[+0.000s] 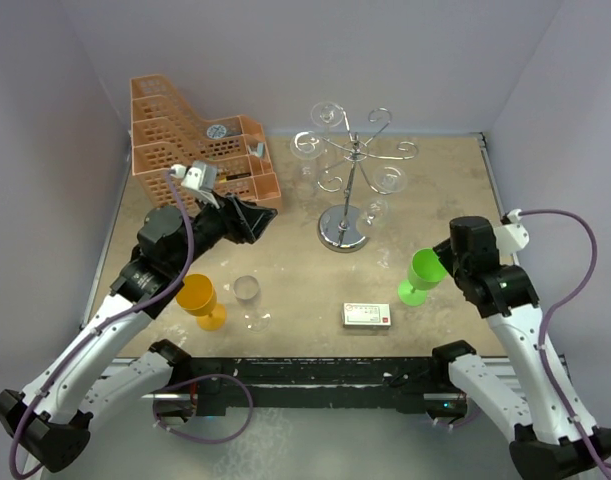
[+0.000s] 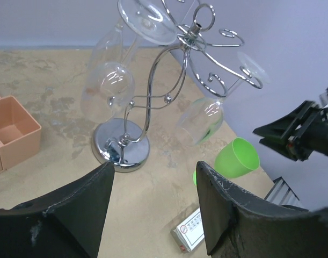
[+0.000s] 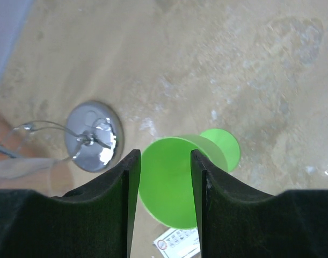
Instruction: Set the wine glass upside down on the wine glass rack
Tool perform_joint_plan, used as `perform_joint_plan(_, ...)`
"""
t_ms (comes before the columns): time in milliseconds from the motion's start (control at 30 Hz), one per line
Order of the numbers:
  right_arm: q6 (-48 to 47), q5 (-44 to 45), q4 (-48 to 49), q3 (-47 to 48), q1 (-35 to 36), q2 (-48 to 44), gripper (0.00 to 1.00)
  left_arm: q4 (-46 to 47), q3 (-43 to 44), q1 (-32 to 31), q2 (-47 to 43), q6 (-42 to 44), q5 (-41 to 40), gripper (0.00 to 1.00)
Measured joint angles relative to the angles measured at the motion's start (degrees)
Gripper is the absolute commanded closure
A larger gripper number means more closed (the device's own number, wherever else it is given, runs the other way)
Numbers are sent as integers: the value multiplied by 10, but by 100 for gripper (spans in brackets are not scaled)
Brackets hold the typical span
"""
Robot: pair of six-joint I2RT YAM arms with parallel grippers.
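Scene: We look down on a sandy, mottled table [image 1: 440, 185], with two robot arms bolted at its near edge.

Rack: The chrome wire wine glass rack [image 1: 342, 230] stands mid-table toward the back. It has a round domed base, a thin post and scroll-ended arms. Several clear hanging glasses [image 2: 107, 88] hang bowl-down from those arms.

Wine glass: The green plastic wine glass [image 1: 423, 270] stands upright on the table, to the right of the rack's base and nearer the arms. It is not on the rack.

Right gripper: The right gripper [image 3: 165, 156] reaches over the green plastic wine glass, with its black fingers still clear of the bowl. In the wrist view the fingers only overlap the green, still short of the glass.

Left gripper: The left gripper [image 2: 154, 171] is released, its fingers spread wide with nothing between them. It hovers between the basket and the rack, pointing toward the rack.

Other glasses: An orange plastic goblet [image 1: 198, 295] and a clear stemmed glass [image 1: 248, 292] stand side by side near the left arm, close together but apart.

Box: A small white box with red print [image 1: 366, 315] lies flat between the clear stemmed glass and the green one, nearer the green.

Basket: An orange plastic lattice basket [image 1: 185, 130] fills the back left corner.
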Motion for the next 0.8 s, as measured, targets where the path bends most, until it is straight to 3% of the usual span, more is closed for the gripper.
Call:
perform_joint_plan(367,58,13,-15,-88,0,42,64,-17,70,0,6,35,-17,40)
perform_joint_plan(633,55,11,-3,-85,0,66,63,-15,78,0,-3,49,-54,40)
perform_joint_plan(800,29,10,-2,-34,0,60,59,-12,78,0,-2,50,-80,40)
